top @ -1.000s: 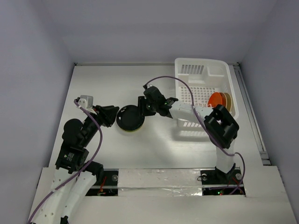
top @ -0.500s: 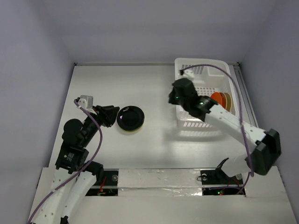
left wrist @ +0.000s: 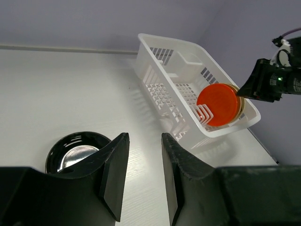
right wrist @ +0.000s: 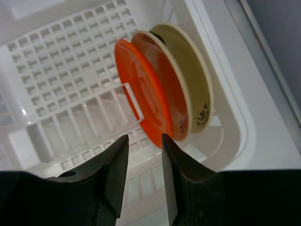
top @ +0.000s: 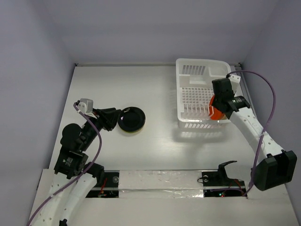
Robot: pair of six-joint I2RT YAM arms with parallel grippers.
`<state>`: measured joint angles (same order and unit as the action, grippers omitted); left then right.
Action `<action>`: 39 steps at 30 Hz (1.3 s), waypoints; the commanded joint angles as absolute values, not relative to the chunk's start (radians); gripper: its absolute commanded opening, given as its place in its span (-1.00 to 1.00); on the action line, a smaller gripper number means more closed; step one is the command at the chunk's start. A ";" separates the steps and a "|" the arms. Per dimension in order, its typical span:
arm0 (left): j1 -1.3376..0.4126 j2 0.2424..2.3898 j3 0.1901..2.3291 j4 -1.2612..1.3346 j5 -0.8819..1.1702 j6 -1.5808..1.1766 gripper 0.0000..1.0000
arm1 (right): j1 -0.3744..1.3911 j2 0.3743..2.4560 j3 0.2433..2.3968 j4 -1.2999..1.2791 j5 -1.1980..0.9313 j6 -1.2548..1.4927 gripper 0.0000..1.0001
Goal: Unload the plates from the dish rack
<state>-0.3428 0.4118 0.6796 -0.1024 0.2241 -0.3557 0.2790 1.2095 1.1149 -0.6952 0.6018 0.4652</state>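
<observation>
Bright, even light from above in all three views. Soft grey shadow under the dish rack [top: 194, 69], falling on the white table [top: 108, 80] toward its near edge. White glare inside the glossy dark plate [left wrist: 77, 150] and glints on the silver tape [top: 160, 181]. Close-up: rack's white plastic nearly washed out, orange plate [right wrist: 141, 94] sharp and vivid, black fingers [right wrist: 110, 174] slightly soft and without detail.

Dark plate [left wrist: 77, 151]: near rim lost behind my left gripper [left wrist: 144, 141].
Cream plate [left wrist: 241, 99], at the dish rack's [left wrist: 155, 52] right wall: a broad part of its face shows past the orange-red plate [left wrist: 218, 104].
Rack, right wrist view: cut by top and left edges.
Top view: my right gripper [right wrist: 144, 139] overlaps the racked plates; count unclear.
</observation>
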 commanded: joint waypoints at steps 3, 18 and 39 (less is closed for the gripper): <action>-0.383 0.387 0.724 -0.061 0.225 -0.347 -0.38 | 0.227 1.288 1.183 -0.796 0.643 0.371 -0.23; -0.414 0.353 0.729 -0.067 0.206 -0.345 -0.36 | 0.193 1.451 1.265 -0.831 0.701 0.342 -0.60; -0.423 0.339 0.729 -0.069 0.199 -0.344 -0.35 | 0.311 1.539 1.431 -1.023 0.819 0.373 -1.00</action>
